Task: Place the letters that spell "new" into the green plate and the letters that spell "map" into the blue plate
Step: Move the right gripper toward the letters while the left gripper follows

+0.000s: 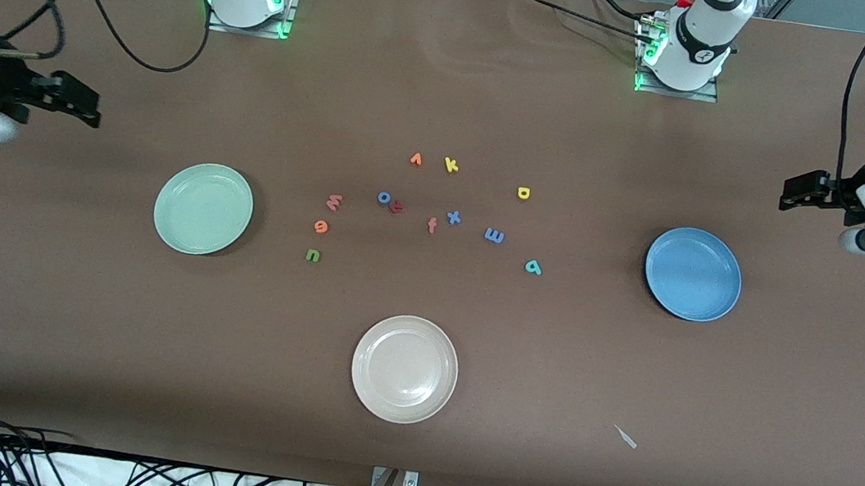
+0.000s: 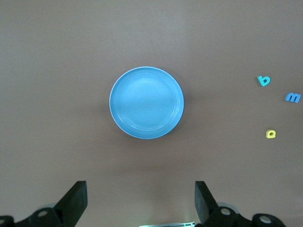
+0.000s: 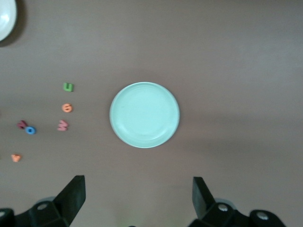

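The green plate [image 1: 203,208] [image 3: 145,115] lies toward the right arm's end, the blue plate [image 1: 693,274] [image 2: 147,102] toward the left arm's end. Between them lie the dark green n [image 1: 313,256], orange e [image 1: 320,227] and salmon w [image 1: 334,201], nearer the green plate. The blue m [image 1: 494,236], teal p [image 1: 533,267] and yellow a [image 1: 523,193] are nearer the blue plate. My right gripper [image 1: 90,108] [image 3: 138,196] hangs open and empty beside the green plate. My left gripper [image 1: 792,192] [image 2: 140,198] hangs open and empty beside the blue plate.
A cream-white plate [image 1: 405,368] sits nearer the front camera than the letters. Other letters lie in the middle: orange v [image 1: 415,159], yellow k [image 1: 451,165], blue o [image 1: 384,197], salmon f [image 1: 432,226], blue x [image 1: 453,217]. A small pale scrap [image 1: 626,437] lies near the front edge.
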{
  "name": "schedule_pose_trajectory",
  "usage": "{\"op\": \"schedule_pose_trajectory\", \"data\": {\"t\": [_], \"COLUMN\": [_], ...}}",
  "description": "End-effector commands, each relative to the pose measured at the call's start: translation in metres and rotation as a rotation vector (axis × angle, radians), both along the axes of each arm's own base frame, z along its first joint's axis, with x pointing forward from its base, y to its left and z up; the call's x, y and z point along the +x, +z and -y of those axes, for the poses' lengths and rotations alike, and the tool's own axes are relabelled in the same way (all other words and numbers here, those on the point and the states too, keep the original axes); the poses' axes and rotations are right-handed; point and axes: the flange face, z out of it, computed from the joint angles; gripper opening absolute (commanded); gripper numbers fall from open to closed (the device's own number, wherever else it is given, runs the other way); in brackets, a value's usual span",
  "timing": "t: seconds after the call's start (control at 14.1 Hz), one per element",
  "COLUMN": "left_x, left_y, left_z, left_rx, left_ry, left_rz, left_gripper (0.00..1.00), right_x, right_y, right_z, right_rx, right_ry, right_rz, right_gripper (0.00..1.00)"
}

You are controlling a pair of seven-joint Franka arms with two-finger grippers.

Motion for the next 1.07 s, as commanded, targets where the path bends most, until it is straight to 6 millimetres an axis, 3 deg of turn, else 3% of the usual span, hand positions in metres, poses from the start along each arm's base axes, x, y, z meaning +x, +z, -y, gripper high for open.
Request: {"op": "schedule_pose_trajectory", "data": {"t": [0.0,0.07,0.21,0.28,0.5,0.64,0.78,1.0], "left_x": [0.016,0.021,0.029,0.037,0.048,0.051,0.058,0.066], "left_y": [-0.019,-0.032,-0.032,-0.057,-0.058,-0.07,-0.095,-0.128], "left_z": [0.005,0.004,0.007,0.006,-0.002,0.01,0.045,0.071], "left_rx": [0.017,0.022,0.023,0.013,0.006,0.006,-0.011,-0.065], "left_ry": [-0.027,-0.029,-0.034,-0.028,-0.03,-0.037,-0.078,0.01], "left_rz": [-0.033,-0.054,-0.047,-0.086,-0.081,-0.097,-0.114,-0.107], "left_gripper": [1.0,1.0,1.0,1.0,1.0,1.0,1.0,1.0], "right_x": [0.008,0.013,0.023,0.027,0.032,0.033,0.028,0.019], "right_y": [-0.026,-0.04,-0.067,-0.08,-0.108,-0.129,-0.147,-0.17], "right_z": [-0.032,-0.044,-0.067,-0.073,-0.104,-0.121,-0.141,-0.157], "right_rx": [0.017,0.015,0.028,0.029,0.01,-0.003,-0.013,-0.029], "right_ry": [-0.012,-0.008,0.011,0.017,-0.049,-0.106,-0.135,-0.159], "right_rz": [-0.057,-0.07,-0.082,-0.087,-0.089,-0.088,-0.085,-0.072], "right_gripper": [1.0,1.0,1.0,1.0,1.0,1.0,1.0,1.0]}}
